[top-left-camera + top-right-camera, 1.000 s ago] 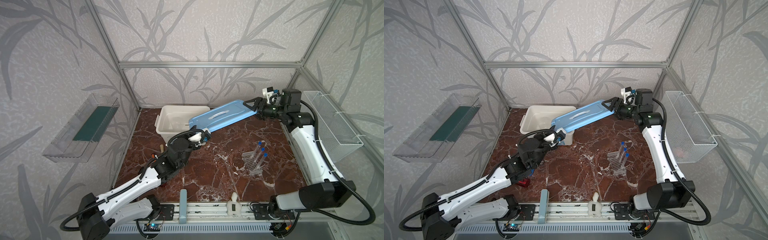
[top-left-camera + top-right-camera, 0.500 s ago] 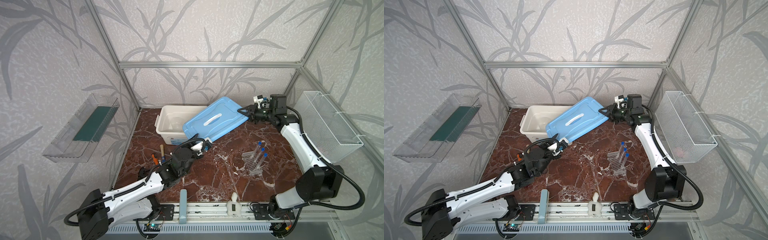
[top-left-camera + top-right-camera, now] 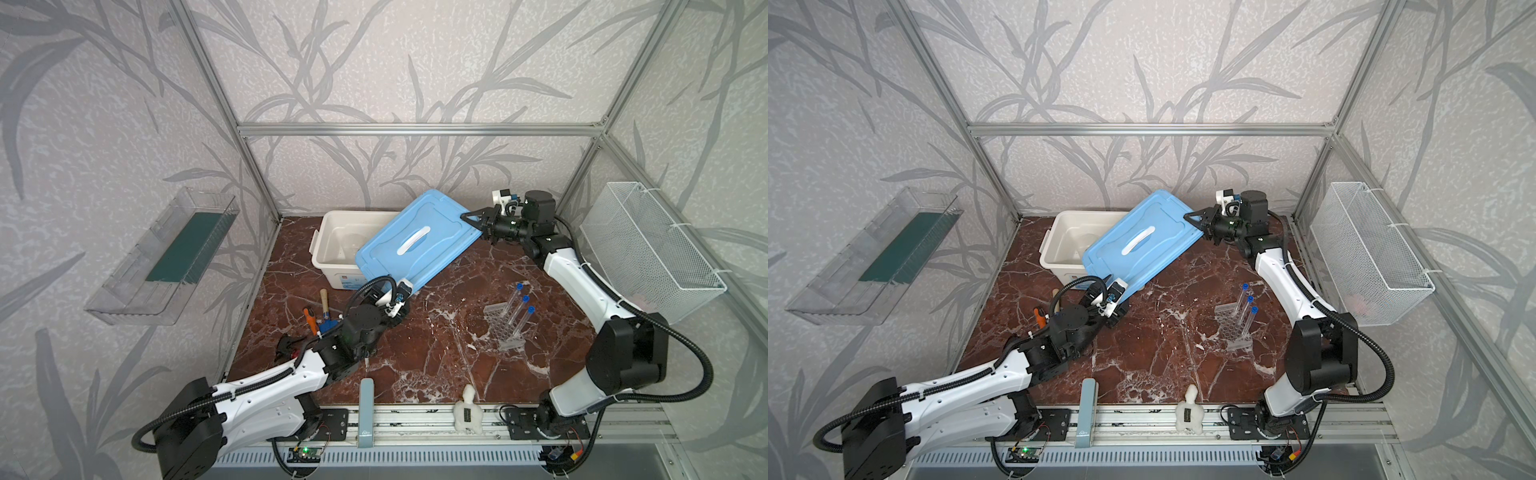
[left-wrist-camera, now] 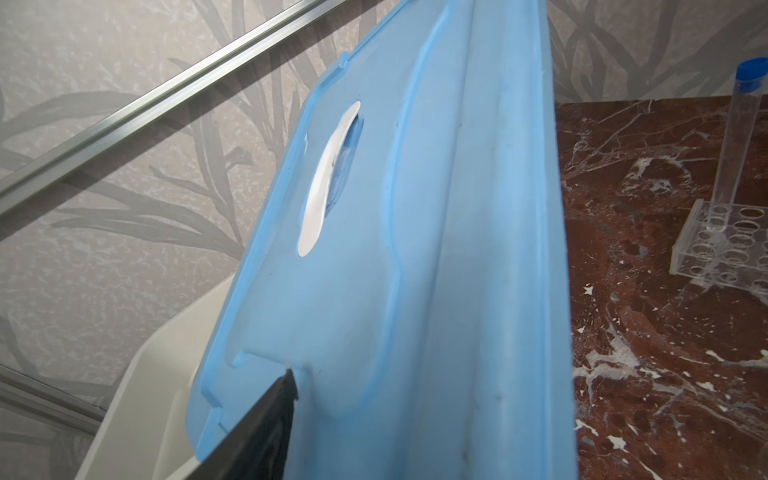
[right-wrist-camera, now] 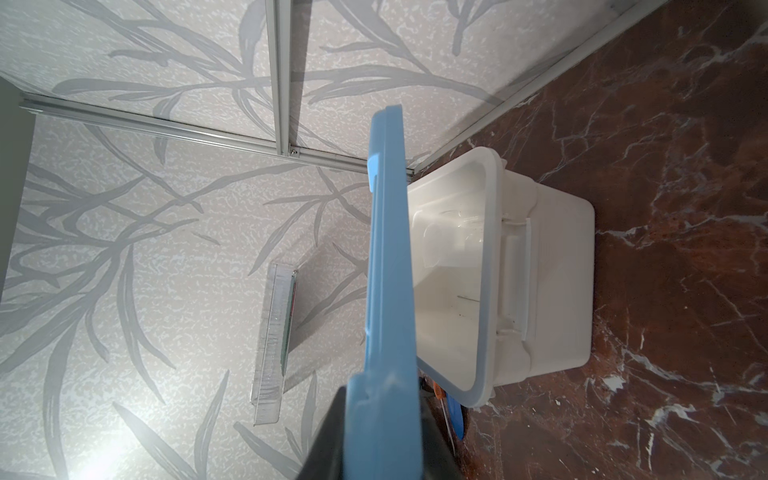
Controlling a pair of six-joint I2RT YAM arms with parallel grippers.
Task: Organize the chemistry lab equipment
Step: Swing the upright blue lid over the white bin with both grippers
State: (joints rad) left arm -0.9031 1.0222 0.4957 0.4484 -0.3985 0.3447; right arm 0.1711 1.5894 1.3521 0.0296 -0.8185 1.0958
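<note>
Blue lid (image 3: 415, 245) leans tilted across white bin (image 3: 328, 249); likely lid-clearing step. Right gripper (image 3: 473, 220) clamps its far corner. Left gripper (image 3: 399, 309) sits at the near corner, grip unclear. Blue-capped test tubes (image 3: 519, 307) stand in the rack (image 3: 503, 328), well apart. Next: park lid clear of bin.

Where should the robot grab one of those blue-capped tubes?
Grip a blue-capped test tube just under its cap, coming from above: the three stand leaning in the clear perforated rack, so only their upper shafts are free.
</note>
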